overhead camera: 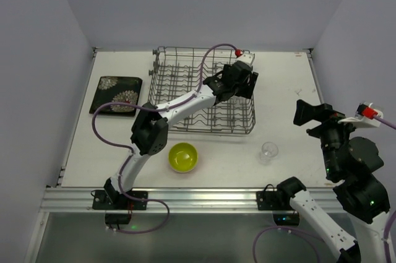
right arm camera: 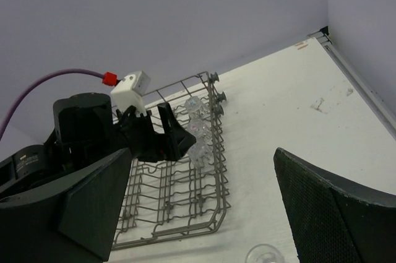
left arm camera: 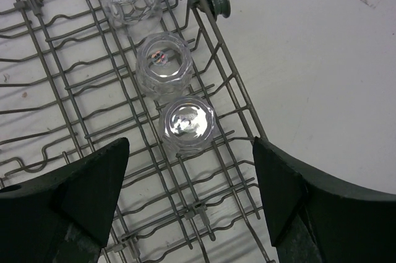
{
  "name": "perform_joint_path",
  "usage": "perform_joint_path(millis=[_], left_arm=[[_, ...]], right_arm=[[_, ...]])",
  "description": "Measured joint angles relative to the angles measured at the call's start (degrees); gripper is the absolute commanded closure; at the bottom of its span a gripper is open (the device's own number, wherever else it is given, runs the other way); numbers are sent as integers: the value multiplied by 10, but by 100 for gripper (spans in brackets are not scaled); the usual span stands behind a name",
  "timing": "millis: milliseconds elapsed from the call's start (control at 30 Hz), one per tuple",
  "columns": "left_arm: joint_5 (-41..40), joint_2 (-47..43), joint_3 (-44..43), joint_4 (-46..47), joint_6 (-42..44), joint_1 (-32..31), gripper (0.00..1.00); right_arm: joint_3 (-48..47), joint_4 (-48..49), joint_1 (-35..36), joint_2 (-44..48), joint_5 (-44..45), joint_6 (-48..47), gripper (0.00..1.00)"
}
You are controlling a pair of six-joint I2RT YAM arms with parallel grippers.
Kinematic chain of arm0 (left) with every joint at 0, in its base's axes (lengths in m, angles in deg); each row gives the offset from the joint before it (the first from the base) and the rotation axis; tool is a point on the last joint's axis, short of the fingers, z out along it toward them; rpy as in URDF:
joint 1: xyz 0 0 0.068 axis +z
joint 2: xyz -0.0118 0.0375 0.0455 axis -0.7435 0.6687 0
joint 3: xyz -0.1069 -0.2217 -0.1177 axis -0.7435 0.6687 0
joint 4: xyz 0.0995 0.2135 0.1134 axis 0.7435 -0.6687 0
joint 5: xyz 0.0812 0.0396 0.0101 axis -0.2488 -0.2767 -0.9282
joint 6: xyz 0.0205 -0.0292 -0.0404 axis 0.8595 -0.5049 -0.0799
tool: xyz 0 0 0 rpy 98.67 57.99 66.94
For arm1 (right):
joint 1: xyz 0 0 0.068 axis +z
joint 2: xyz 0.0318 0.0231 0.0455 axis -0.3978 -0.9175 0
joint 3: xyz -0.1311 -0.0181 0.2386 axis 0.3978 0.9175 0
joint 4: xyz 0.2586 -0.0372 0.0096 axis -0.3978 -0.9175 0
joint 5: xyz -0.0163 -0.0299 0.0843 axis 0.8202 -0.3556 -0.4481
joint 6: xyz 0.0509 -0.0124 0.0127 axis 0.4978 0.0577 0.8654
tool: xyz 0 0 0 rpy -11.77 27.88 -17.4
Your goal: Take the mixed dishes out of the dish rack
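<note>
The left arm [overhead camera: 179, 105] stretches forward, left gripper [left arm camera: 189, 151] spread wide (facing down); right gripper [right arm camera: 201, 179] also spread wide (facing sideways), raised aside.

Robot test cell in a lab rather than a home kitchen. A bare white table [overhead camera: 291, 120] is boxed in by plain pale lilac-grey walls [overhead camera: 204, 3] on the left, far and right sides. An aluminium rail [overhead camera: 204, 198] runs along the near edge, with a left arm [overhead camera: 179, 105] and a right arm [overhead camera: 309, 204] bolted to it. Purple cables [overhead camera: 94, 128] loop loose from the arms. A wire dish rack [overhead camera: 213, 128] stands directly on the tabletop.
</note>
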Motion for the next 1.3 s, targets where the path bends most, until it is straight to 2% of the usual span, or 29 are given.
perform_joint_path(millis=[200,400,1033,1233,1267,1300], left_arm=[[-6,20,0,3,-30,4,19],[-8,47,0,19,-48,4,28],[-12,96,0,65,-49,4,39],[-18,98,2,71,-48,4,59],[-19,98,4,75,-48,4,67],[-20,98,6,78,-48,4,68]], right_arm=[[0,0,0,0,-6,0,1],[1,0,0,0,-16,-2,1],[2,0,0,-13,-37,-10,1],[5,0,0,-13,-45,-12,1],[6,0,0,-13,-45,-12,1],[7,0,0,-13,-45,-12,1]])
